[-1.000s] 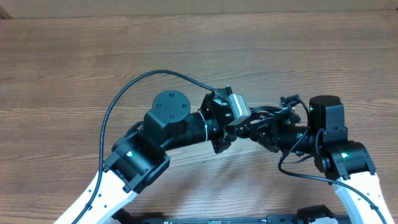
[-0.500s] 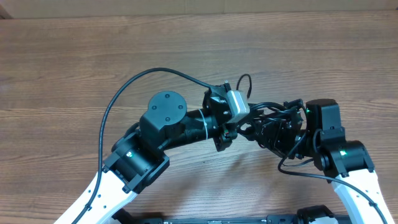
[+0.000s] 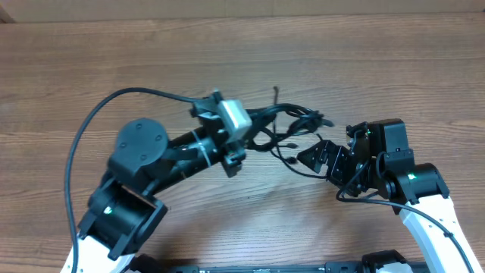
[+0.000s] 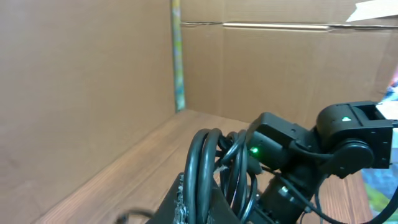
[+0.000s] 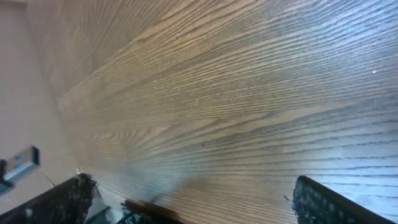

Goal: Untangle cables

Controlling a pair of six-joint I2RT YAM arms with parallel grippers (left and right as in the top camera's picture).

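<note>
The cables are a tangled bunch of thin black cords held above the wooden table near its middle. My left gripper is shut on them from the left. In the left wrist view, looped cables stand up out of the left gripper. A loose cord end dangles toward my right gripper, which stands open just right of the bunch and holds nothing. In the right wrist view, the right gripper has its fingers far apart over bare wood. A blurred cord crosses low between them.
A thicker black arm wire arcs over the left arm. Cardboard walls close off the far side of the table, and the right arm stands close behind the cable loops. A silvery plug-like piece shows at the left edge.
The right gripper has opened wide and let go of the cables. The left arm has swung left and back, carrying the bunch away from the right gripper.
</note>
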